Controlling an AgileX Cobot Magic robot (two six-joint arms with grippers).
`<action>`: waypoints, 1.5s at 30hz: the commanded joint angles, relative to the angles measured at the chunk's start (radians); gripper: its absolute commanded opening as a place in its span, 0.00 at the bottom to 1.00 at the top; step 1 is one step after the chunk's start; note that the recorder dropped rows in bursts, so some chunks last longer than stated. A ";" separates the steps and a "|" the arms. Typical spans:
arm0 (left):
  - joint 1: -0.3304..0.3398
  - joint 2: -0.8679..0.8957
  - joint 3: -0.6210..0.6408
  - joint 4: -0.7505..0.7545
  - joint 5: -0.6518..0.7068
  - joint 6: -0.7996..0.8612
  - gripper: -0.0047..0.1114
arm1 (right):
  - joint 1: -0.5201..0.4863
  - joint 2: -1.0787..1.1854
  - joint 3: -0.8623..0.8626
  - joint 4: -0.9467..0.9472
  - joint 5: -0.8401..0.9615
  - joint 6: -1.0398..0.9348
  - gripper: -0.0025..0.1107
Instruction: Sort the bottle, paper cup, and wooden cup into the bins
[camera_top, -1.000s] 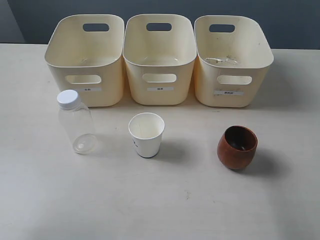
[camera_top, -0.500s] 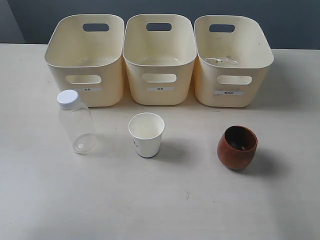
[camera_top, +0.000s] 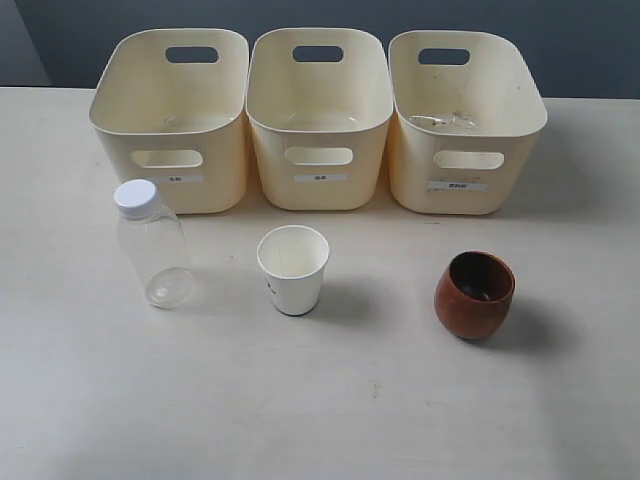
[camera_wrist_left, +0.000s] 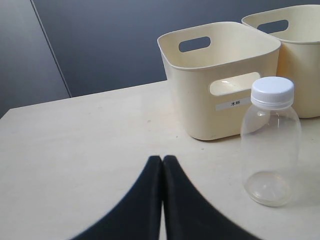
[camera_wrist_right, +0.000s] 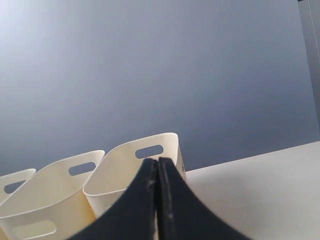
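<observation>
The three bins (camera_top: 320, 120) stand at the back. In front, the bottle (camera_top: 152, 245) looks light and slippery: grip its body. The wooden cup (camera_top: 474, 295) seems stiff; the paper cup (camera_top: 293, 269) crushes easily. Left gripper (camera_wrist_left: 162, 161) and right gripper (camera_wrist_right: 158, 162) are closed, holding nothing.

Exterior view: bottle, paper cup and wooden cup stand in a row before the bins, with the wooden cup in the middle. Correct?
Not quite. The exterior view shows the paper cup in the middle; the wooden cup is rightmost, the bottle leftmost, all before the bins.
</observation>
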 joint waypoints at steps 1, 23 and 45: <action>-0.004 -0.005 0.001 -0.003 0.002 -0.002 0.04 | 0.002 -0.005 0.003 0.008 -0.017 0.000 0.02; -0.004 -0.005 0.001 -0.003 0.002 -0.002 0.04 | 0.089 0.033 -0.171 -0.260 -0.148 0.286 0.02; -0.004 -0.005 0.001 -0.003 0.002 -0.002 0.04 | 0.298 0.758 -0.820 -0.829 0.111 0.301 0.02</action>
